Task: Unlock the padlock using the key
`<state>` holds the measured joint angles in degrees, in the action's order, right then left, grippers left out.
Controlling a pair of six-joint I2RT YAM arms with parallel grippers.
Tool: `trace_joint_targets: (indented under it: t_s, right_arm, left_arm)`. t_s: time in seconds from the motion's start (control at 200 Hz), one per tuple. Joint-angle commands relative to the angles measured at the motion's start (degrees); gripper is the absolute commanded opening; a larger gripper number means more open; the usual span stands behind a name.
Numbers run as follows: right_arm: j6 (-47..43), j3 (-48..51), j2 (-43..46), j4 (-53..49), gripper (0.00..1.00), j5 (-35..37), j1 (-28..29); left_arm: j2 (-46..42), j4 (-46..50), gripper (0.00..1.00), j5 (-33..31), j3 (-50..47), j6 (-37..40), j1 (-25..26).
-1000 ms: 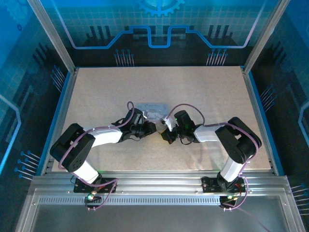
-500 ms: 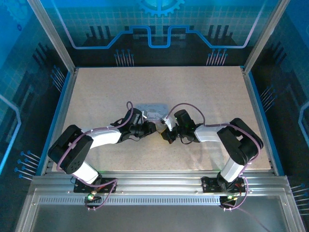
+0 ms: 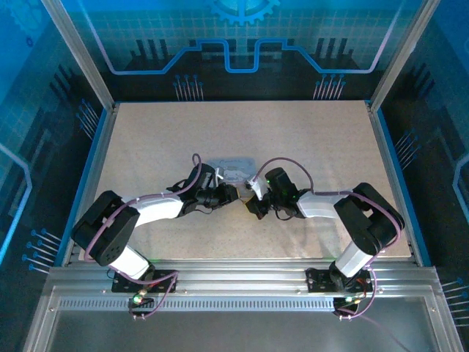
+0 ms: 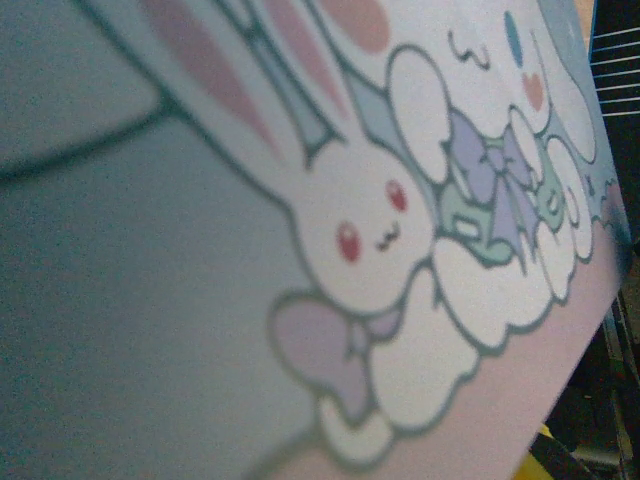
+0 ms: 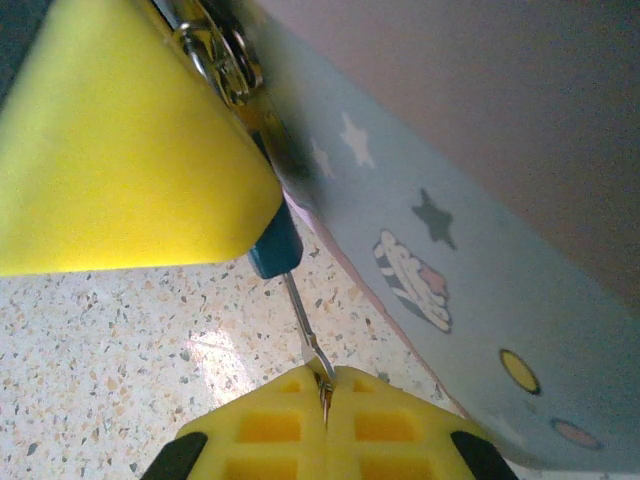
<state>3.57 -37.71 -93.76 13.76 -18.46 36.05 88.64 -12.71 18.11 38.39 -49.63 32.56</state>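
Note:
The small dark padlock [image 5: 275, 245] hangs at the edge of the grey-blue tin box [image 5: 450, 250], its silvery shackle [image 5: 215, 50] through the box's clasp. A thin silver key [image 5: 303, 330] runs from the padlock's underside into my right gripper [image 5: 325, 378], which is shut on the key's head. A broad yellow finger [image 5: 120, 150] of my left gripper lies over most of the padlock, and the grip looks closed on it. In the top view, my left gripper [image 3: 227, 194] and right gripper [image 3: 251, 198] meet in front of the tin box [image 3: 231, 166].
The tin box's lid [image 4: 200, 300], printed with a white bunny picture, is very close under the left wrist camera. Speckled tabletop [image 5: 120, 340] lies below the key. Metal frame posts [image 3: 77, 55] and blue rails edge the table.
The right arm's elbow has swung slightly outward to the right. Both grippers stay together at the box's front edge, with their grips unchanged.

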Motion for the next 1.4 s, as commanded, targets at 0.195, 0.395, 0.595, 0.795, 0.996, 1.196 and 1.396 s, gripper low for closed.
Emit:
trace_joint_targets:
  t_s: [0.195,0.395,0.595,0.795,0.996,1.196,1.396]
  right_arm:
    - [-0.6,-1.1,-0.4,0.5,0.0,-3.0,0.9]
    - [-0.3,-1.4,-0.8,1.4,0.0,-3.5,1.0]
    - [0.0,-2.0,-0.8,3.6,0.0,-3.7,0.9]
    - [0.3,-2.5,-1.2,5.0,0.0,-4.3,0.7]
    - [1.3,-1.9,-1.2,8.0,0.0,-6.5,-0.5]
    - [0.9,-1.8,-1.0,8.6,0.0,-9.5,-1.7]
    - [0.7,-1.3,-1.3,8.8,0.0,-10.2,-3.0]
  left_arm:
    - [-1.7,-2.5,0.24,2.7,-0.2,-0.3,-0.4]
    - [-1.4,-2.6,0.25,3.1,0.0,-0.2,-0.4]
    - [-1.3,-2.5,0.24,3.4,0.1,-0.2,-0.4]
    - [-1.7,-2.4,0.24,3.9,-0.3,-0.1,-0.4]
    - [-1.9,-2.5,0.24,4.2,-0.2,0.1,-0.4]
    - [-1.8,-2.9,0.24,4.4,-0.5,0.1,-0.5]
    - [-2.2,-3.0,0.24,4.5,-0.6,0.1,-0.6]
